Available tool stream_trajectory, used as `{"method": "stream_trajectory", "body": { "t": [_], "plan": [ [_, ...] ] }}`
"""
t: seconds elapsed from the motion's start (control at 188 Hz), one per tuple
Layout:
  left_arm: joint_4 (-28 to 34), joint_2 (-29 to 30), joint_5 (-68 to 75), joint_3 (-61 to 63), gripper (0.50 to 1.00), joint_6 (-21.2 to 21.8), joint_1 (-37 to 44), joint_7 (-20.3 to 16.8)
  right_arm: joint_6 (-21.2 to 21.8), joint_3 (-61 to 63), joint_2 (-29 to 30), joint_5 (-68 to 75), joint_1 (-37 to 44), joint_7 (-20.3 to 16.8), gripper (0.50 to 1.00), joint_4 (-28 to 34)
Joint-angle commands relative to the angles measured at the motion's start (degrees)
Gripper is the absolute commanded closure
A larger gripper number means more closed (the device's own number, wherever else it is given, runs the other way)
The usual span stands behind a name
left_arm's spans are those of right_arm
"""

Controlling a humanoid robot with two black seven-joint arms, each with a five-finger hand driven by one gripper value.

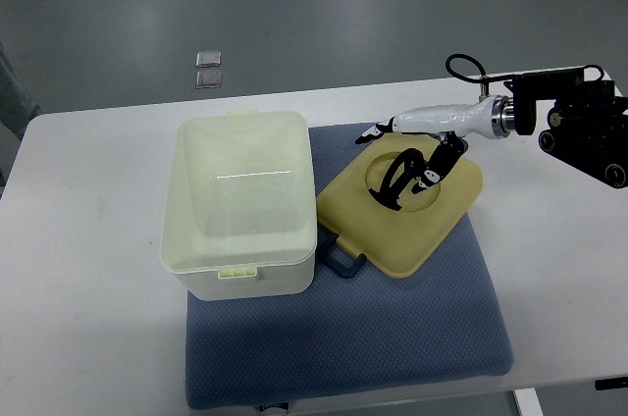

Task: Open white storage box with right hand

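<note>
Box (240,202) open, lid (402,202) beside it; right hand (417,163) fingers spread, maybe touching lid.

**Clear room left and front, crowded centre**

The white storage box (240,205) stands open-topped on the left part of the blue mat (392,338), its mouth unobstructed from above. Just right of it the lid (402,205) lies tilted, with the right hand (417,166) over it. The worktop (88,269) left of the box and the mat's front lie bare.
</note>
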Motion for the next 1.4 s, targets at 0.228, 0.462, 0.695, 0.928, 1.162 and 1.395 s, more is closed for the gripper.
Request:
{"method": "stream_trajectory", "body": {
  "t": [0.228,0.462,0.695,0.928,1.162,1.395],
  "plan": [
    [0.0,0.0,0.0,0.0,0.5,0.03,0.0,-0.03,0.3,6.37,0.63,26.14,-2.52,0.0,0.583,-1.5],
    [0.0,0.0,0.0,0.0,0.5,0.03,0.0,0.06,0.74,11.47,1.07,48.38,-8.5,0.0,0.581,-3.52],
    [0.0,0.0,0.0,0.0,0.5,-0.06,0.0,-0.03,0.03,11.65,5.03,61.91,-12.02,-4.85,0.581,-9.05],
    [0.0,0.0,0.0,0.0,0.5,0.03,0.0,-0.03,1.18,11.73,6.44,72.99,-13.07,-7.32,0.581,-11.61],
    [0.0,0.0,0.0,0.0,0.5,0.03,0.0,-0.03,0.21,13.84,7.4,81.69,-13.16,-9.25,0.579,-11.96],
    [0.0,0.0,0.0,0.0,0.5,-0.06,0.0,-0.03,0.12,13.93,10.13,81.43,-14.04,-8.81,0.574,-15.47]
  ]
}}
